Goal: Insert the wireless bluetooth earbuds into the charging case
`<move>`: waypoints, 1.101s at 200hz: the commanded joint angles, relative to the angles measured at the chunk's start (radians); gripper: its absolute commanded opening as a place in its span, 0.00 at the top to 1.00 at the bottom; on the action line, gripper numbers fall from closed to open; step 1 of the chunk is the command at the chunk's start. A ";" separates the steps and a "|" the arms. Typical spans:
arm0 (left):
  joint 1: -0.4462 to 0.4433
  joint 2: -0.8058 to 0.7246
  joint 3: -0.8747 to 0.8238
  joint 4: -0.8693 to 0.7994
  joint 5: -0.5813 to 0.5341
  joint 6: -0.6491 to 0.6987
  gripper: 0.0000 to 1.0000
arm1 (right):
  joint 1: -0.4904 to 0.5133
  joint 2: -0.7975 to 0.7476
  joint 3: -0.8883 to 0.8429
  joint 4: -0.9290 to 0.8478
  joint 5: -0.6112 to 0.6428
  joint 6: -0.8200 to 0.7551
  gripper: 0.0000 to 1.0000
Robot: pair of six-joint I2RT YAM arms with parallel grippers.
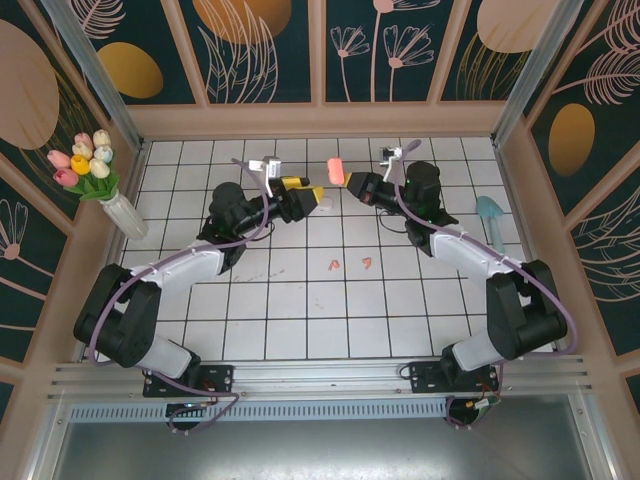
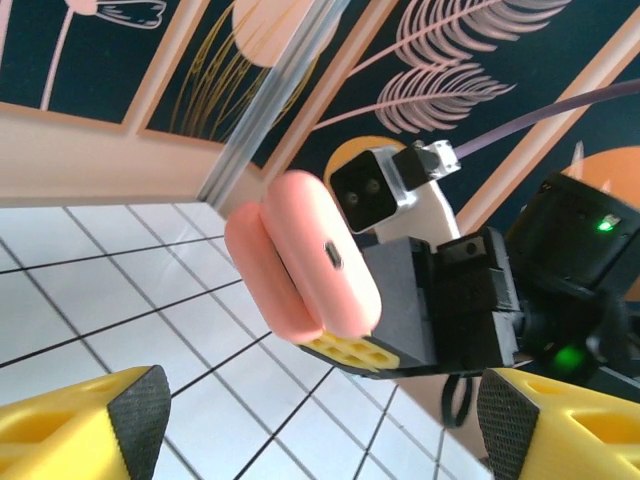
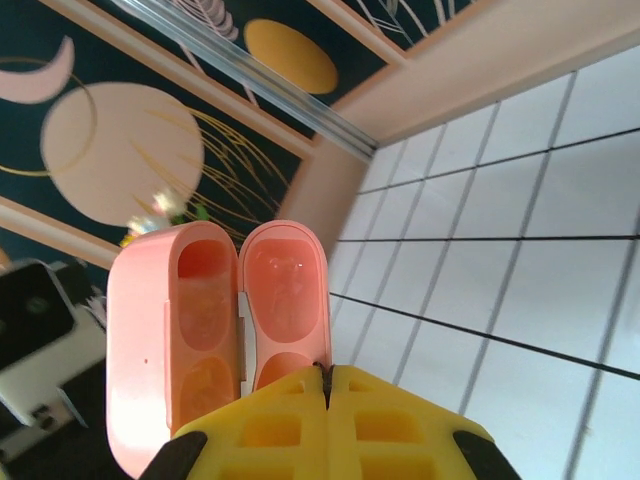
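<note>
Case (image 3: 170, 330), lid open, clamped in right hand (image 3: 326, 385).

Robot test cell in a lab, dressed as a room. The left arm (image 1: 170, 275) and right arm (image 1: 490, 270) are bolted to an aluminium rail (image 1: 320, 375) at the near edge of a white tiled table (image 1: 300, 310). Printed botanical wall panels (image 1: 260, 50) on metal posts (image 1: 90, 70) enclose it, with a tulip vase (image 1: 100, 180) at the left wall.

No lettering, brand mark, number or sign can be read on any surface in these views; the pink charging case (image 2: 310, 260) carries no legible marking.
</note>
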 commanded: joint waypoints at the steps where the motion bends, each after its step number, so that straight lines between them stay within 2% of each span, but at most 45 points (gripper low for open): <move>1: -0.001 -0.027 0.074 -0.183 -0.022 0.123 0.17 | -0.004 -0.052 0.043 -0.160 0.039 -0.166 1.00; 54: 0.024 0.057 0.278 -0.516 -0.005 0.286 0.15 | 0.003 -0.079 0.034 -0.340 0.156 -0.373 1.00; 105: 0.085 0.210 0.546 -0.874 0.188 0.460 0.15 | 0.032 -0.096 0.025 -0.457 0.293 -0.611 1.00; 161: 0.092 0.393 0.750 -1.188 0.375 0.621 0.22 | 0.057 -0.092 0.033 -0.506 0.300 -0.762 1.00; 220: 0.092 0.499 0.883 -1.429 0.448 0.763 0.36 | 0.073 -0.076 0.033 -0.505 0.239 -0.803 1.00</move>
